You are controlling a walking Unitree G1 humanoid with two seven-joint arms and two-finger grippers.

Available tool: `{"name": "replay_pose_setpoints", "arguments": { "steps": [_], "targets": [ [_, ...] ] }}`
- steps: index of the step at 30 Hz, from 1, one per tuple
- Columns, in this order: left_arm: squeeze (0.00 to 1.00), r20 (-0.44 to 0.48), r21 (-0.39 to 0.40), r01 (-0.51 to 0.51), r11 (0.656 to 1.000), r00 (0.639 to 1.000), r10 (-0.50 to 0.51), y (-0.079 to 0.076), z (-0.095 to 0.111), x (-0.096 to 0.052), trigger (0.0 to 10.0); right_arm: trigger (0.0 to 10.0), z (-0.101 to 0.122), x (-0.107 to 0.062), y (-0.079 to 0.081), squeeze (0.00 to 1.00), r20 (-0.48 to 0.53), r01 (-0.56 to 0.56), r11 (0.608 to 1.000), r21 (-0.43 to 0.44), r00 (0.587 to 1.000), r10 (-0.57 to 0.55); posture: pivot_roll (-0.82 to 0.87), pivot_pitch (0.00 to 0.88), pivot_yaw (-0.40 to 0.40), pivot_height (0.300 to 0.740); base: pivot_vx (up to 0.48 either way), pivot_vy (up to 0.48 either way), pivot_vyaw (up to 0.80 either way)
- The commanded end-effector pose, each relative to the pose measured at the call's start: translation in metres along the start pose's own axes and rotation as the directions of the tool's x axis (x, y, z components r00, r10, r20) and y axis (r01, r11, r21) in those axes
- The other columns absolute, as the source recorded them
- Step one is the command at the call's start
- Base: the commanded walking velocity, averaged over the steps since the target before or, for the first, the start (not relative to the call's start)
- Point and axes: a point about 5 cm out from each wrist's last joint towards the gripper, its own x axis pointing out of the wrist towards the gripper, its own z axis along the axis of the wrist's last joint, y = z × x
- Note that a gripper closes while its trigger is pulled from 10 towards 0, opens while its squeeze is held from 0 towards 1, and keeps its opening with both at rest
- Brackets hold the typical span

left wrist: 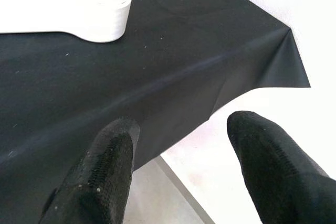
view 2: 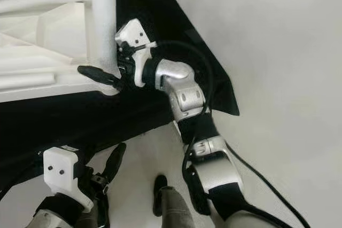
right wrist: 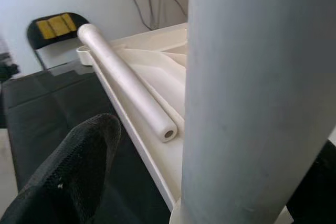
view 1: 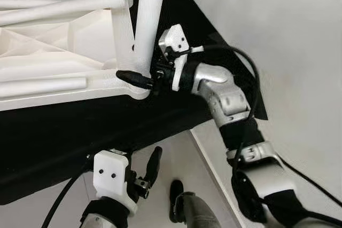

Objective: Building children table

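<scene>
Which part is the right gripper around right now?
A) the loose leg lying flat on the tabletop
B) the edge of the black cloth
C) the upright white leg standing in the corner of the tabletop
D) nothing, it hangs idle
C: the right gripper has its black fingers on either side of the base of the upright white leg, at the tabletop's corner socket.

The right arm (view 1: 230, 102) reaches forward and bends inward at the wrist, its right gripper (view 1: 140, 76) open around an upright white table leg (view 1: 149, 20), one black finger (view 1: 133, 78) showing across the leg's base. The left arm (view 1: 109, 206) is held low with the left gripper (left wrist: 178, 166) pointing forward, its two fingers (left wrist: 100, 177) spread apart and holding nothing.
</scene>
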Motion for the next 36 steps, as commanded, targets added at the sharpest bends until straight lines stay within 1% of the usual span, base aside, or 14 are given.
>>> {"name": "replay_pose_setpoints", "arguments": {
  "steps": [1,9,10,12,13,28,29,30,31,32,33,34,35,36],
  "targets": [
    [0.0,-0.024,-0.008,-0.01,1.0,1.0,0.01,-0.001,-0.006,-0.001,10.0,10.0,0.001,0.004,0.002,0.0,0.002,-0.08,0.997,-0.016,0.997,0.08,0.05,0.365,-0.132,0.74,0.0,0.0,0.0],
    [0.0,-0.03,-0.013,-0.011,1.0,1.0,0.01,-0.004,-0.007,-0.004,10.0,9.9,0.008,0.011,-0.007,0.0,0.019,-0.218,0.975,-0.044,0.976,0.219,0.08,0.365,-0.131,0.74,0.0,0.0,0.0],
    [0.0,-0.032,-0.014,-0.011,1.0,0.999,0.01,-0.005,-0.007,-0.005,10.0,1.0,0.009,0.012,-0.007,0.0,0.022,-0.246,0.968,-0.042,0.969,0.247,0.08,0.368,-0.131,0.74,0.0,0.0,0.0],
    [0.0,-0.034,-0.014,-0.011,1.0,0.999,0.01,-0.005,-0.007,-0.006,10.0,1.0,0.009,0.012,-0.007,0.0,0.023,-0.263,0.964,-0.04,0.964,0.264,0.08,0.368,-0.131,0.74,0.0,0.0,0.0],
    [0.0,-0.035,-0.015,-0.011,1.0,0.999,0.01,-0.006,-0.007,-0.007,10.0,0.0,0.01,0.011,-0.007,0.0,0.02,-0.286,0.957,-0.041,0.958,0.287,0.09,0.369,-0.129,0.74,0.0,0.0,0.0],
    [0.0,-0.045,-0.02,-0.011,1.0,0.999,0.01,-0.007,-0.007,-0.01,10.0,0.0,0.012,0.003,-0.018,0.0,-0.022,-0.336,0.94,-0.063,0.942,0.335,0.08,0.383,-0.124,0.74,0.0,0.0,0.0],
    [0.0,-0.045,-0.021,-0.011,1.0,0.999,0.01,-0.007,-0.007,-0.01,10.0,0.0,0.006,-0.001,-0.022,0.0,-0.074,-0.275,0.96,-0.051,0.96,0.271,0.06,0.384,-0.138,0.74,0.0,0.0,0.0],
    [0.0,-0.045,-0.024,-0.01,1.0,0.999,0.008,-0.008,-0.008,-0.011,10.0,0.0,-0.011,-0.006,-0.029,0.0,-0.178,-0.085,0.996,-0.029,0.981,0.079,0.04,0.385,-0.159,0.74,0.0,0.0,0.0],
    [0.0,-0.045,-0.024,-0.01,1.0,0.999,0.008,-0.008,-0.008,-0.011,10.0,0.0,-0.011,-0.006,-0.029,0.0,-0.178,-0.085,0.996,-0.029,0.981,0.079,0.04,0.385,-0.159,0.74,0.0,0.0,0.0],
    [0.0,-0.045,-0.026,-0.009,1.0,0.999,0.008,-0.009,-0.008,-0.011,10.0,0.0,-0.02,-0.009,-0.032,0.0,-0.224,0.016,0.999,-0.028,0.974,-0.022,0.04,0.385,-0.159,0.74,0.0,0.0,0.0],
    [0.0,-0.045,-0.026,-0.009,1.0,0.999,0.008,-0.009,-0.008,-0.011,10.0,0.0,-0.02,-0.009,-0.032,0.0,-0.224,0.016,0.999,-0.028,0.974,-0.022,0.04,0.385,-0.159,0.74,0.0,0.0,0.0],
    [0.0,-0.045,-0.027,-0.009,1.0,0.999,0.008,-0.01,-0.008,-0.012,10.0,0.0,-0.04,-0.017,-0.04,0.0,-0.299,0.387,0.922,-0.015,0.878,-0.374,0.04,0.383,-0.175,0.74,0.0,0.0,0.0],
    [0.0,-0.046,-0.029,-0.009,1.0,0.999,0.008,-0.01,-0.008,-0.013,10.0,0.0,-0.054,-0.029,-0.044,0.0,-0.366,0.622,0.782,-0.044,0.718,-0.592,0.04,0.383,-0.175,0.74,0.0,0.0,0.0],
    [0.0,-0.044,-0.028,-0.013,1.0,0.999,0.012,-0.01,-0.007,-0.013,10.0,0.0,-0.084,-0.032,-0.002,0.0,-0.438,0.633,0.773,0.028,0.703,-0.56,0.06,0.404,-0.166,0.74,0.0,0.0,0.0]
  ]
}}
